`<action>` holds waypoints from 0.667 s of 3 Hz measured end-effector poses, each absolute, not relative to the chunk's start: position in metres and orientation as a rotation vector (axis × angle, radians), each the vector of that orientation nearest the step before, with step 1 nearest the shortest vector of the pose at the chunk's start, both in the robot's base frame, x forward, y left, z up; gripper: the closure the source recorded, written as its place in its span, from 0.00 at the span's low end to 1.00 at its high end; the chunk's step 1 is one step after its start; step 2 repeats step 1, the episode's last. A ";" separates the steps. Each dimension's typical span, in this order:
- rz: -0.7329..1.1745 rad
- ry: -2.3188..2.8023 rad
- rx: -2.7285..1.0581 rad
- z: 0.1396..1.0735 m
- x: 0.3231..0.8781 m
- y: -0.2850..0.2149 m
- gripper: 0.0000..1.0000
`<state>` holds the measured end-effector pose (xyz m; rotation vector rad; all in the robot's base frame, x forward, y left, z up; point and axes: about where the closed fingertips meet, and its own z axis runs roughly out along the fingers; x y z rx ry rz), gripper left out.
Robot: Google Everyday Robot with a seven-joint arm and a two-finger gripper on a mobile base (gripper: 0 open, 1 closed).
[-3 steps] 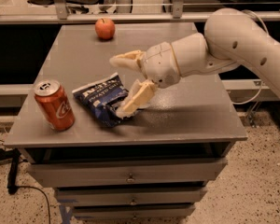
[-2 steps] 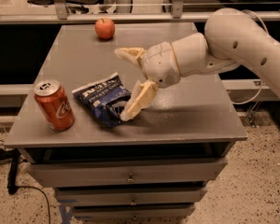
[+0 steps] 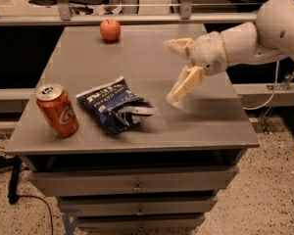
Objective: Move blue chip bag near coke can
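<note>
Can (image 3: 57,110), upright, lower left. Bag (image 3: 115,105), crumpled, just beside it. Gripper (image 3: 170,71), fingers spread, right of centre. Apple (image 3: 110,30), top.

Warm, rather dim light falls from above, giving the grey desk (image 3: 137,58) a soft pale sheen across its middle, while its drawers (image 3: 137,184) and the floor (image 3: 264,190) are murky. The gripper (image 3: 169,71), hovering over the desk's right half with jaws apart, casts a faint diffuse shadow on the top to its right, and its lower jaw looks smeared. The bag (image 3: 112,104), can (image 3: 58,110) and apple (image 3: 110,30) throw only short soft shadows, and an orange-brown cast and coarse grain cover everything.
</note>
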<state>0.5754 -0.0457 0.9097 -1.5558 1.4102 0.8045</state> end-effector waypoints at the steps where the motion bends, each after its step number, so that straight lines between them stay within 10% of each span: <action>1: 0.700 1.499 -1.500 0.923 0.617 -0.102 0.00; 2: 0.700 1.499 -1.500 0.923 0.617 -0.102 0.00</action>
